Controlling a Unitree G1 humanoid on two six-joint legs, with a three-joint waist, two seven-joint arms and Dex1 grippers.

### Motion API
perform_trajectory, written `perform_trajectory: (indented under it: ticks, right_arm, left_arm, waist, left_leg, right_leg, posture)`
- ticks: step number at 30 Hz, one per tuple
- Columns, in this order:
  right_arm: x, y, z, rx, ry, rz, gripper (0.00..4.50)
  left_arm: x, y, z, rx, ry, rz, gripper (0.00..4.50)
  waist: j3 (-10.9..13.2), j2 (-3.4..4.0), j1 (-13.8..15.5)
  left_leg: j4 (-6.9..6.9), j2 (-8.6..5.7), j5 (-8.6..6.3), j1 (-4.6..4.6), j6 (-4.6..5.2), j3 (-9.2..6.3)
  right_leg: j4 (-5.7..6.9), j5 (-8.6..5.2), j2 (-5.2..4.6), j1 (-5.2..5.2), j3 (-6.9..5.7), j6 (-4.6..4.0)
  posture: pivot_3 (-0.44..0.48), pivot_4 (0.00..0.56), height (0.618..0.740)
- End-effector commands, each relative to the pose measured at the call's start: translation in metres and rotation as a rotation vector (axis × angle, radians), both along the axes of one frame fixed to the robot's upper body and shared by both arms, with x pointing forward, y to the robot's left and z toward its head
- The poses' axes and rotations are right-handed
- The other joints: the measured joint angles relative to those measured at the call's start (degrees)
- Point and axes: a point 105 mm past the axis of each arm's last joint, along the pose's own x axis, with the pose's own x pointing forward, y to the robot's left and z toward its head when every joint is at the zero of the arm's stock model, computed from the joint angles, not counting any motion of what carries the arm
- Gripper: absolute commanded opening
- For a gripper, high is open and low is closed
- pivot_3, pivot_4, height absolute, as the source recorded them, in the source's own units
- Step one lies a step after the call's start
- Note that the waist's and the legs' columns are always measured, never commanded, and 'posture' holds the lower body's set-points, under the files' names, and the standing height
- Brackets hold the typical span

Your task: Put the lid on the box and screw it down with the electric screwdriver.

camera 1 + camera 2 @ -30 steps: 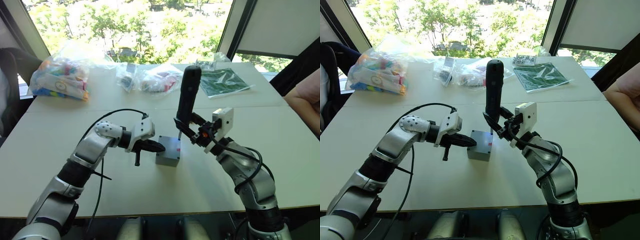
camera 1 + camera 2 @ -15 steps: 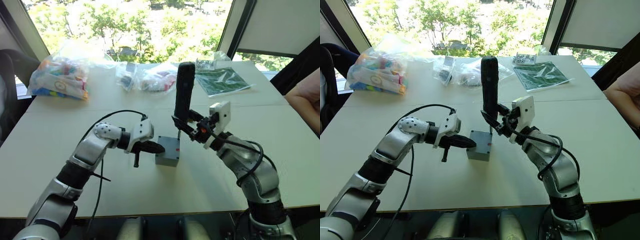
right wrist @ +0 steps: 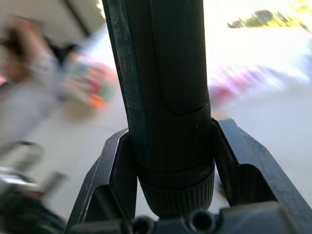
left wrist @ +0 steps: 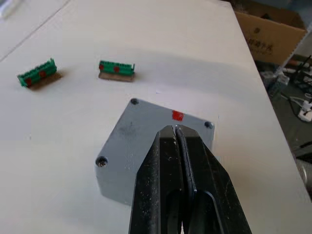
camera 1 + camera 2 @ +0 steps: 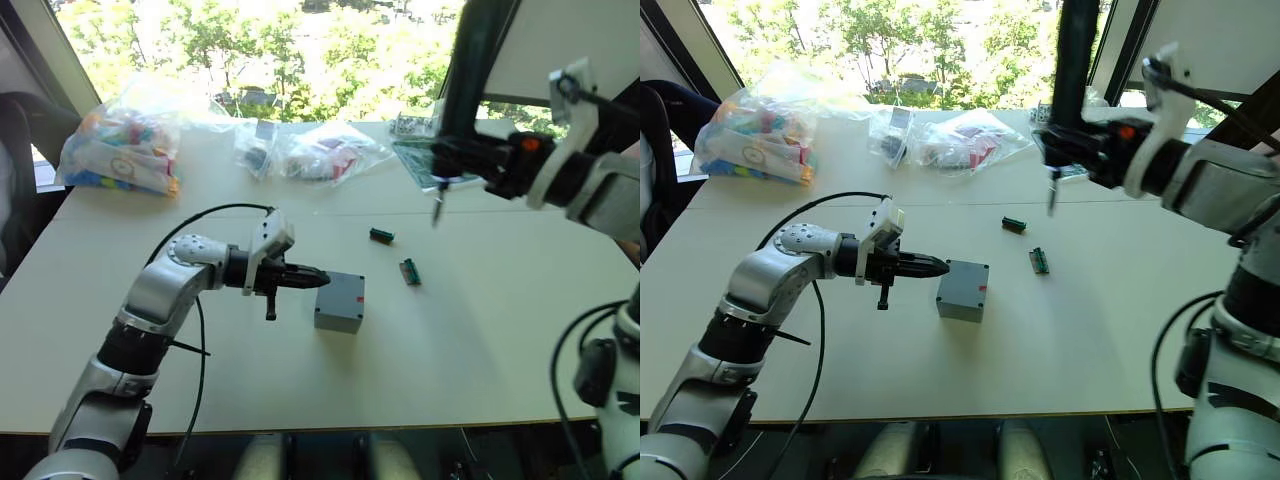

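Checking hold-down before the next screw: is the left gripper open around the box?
No: in the left wrist view the left gripper is shut, fingers pressed together over the lid of the box.

The left arm reaches forward low, its tool (image 5: pixel 318 280) pointing rightward with fingers (image 4: pixel 168 180) pressed together. The right arm is raised high, its tool (image 5: pixel 1065 140) clamped around a dark cylinder.

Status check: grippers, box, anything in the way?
Left gripper shut, tips at the box. Right gripper shut on screwdriver, held high. Lid on. Two green connectors beside box.
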Motion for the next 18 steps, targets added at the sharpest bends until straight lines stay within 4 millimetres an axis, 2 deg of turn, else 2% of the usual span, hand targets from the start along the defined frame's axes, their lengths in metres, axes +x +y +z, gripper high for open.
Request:
perform_trajectory:
  ticks: [1, 2, 5, 9, 13, 18]
  right_arm:
    - [-0.005, -0.015, -0.017, 0.071, 0.155, -0.021, 1.76]
    - [-0.005, -0.022, -0.037, 0.064, 0.238, -0.063, 1.76]
    - [-0.009, -0.036, -0.075, 0.031, 0.403, -0.133, 1.76]
    - [-0.01, -0.034, -0.097, 0.091, 0.521, -0.125, 1.76]
    - [-0.02, -0.026, -0.117, 0.034, 0.621, -0.092, 1.76]
    - [-0.023, -0.02, -0.124, 0.046, 0.659, -0.09, 1.76]
  left_arm:
    - [-0.017, -0.004, 0.007, -0.005, -0.019, -0.057, 0.0]
    - [-0.02, -0.003, 0.003, 0.003, -0.015, -0.058, 0.0]
    - [-0.024, -0.003, -0.004, 0.004, 0.0, -0.039, 0.0]
    - [-0.026, -0.002, -0.011, 0.0, 0.012, 0.009, 0.0]
    - [-0.035, -0.001, -0.019, -0.007, 0.037, 0.042, 0.0]
    - [-0.034, 0.004, -0.022, -0.002, 0.037, 0.084, 0.0]
  waist:
    - [0.07, 0.14, -0.61]
    - [0.13, 0.27, -0.87]
    - [0.14, 0.33, -0.75]
    - [0.32, 0.48, -0.56]
    - [0.36, 0.49, -0.53]
    - [0.4, 0.43, -0.26]
  left_leg:
    - [0.0, 0.0, -0.02, -0.06, 0.03, 0.03]
    - [-0.02, 0.0, -0.02, -0.28, 0.04, 0.11]
    - [-0.01, 0.07, 0.05, -0.74, -0.06, 0.17]
    - [0.09, 0.18, 0.09, -0.74, -0.1, 0.15]
    - [0.23, 0.15, 0.09, -0.63, -0.08, 0.21]
    - [0.24, 0.15, 0.08, -0.7, -0.07, 0.15]
  right_leg:
    - [0.0, 0.01, 0.0, -0.08, 0.04, 0.02]
    - [0.06, 0.11, 0.02, -0.35, 0.11, 0.21]
    - [0.33, 0.12, 0.21, -0.98, 0.19, 0.23]
    - [0.51, 0.13, 0.4, -0.97, 0.14, 0.23]
    - [0.52, 0.15, 0.42, -0.81, 0.16, 0.27]
    - [0.47, 0.15, 0.45, -0.82, 0.12, 0.28]
  posture:
    - [0.0, 0.15, 0.74]
    - [0.0, 0.15, 0.74]
    - [0.0, 0.15, 0.74]
    - [0.0, 0.15, 0.74]
    - [0.0, 0.15, 0.74]
    - [0.0, 0.15, 0.74]
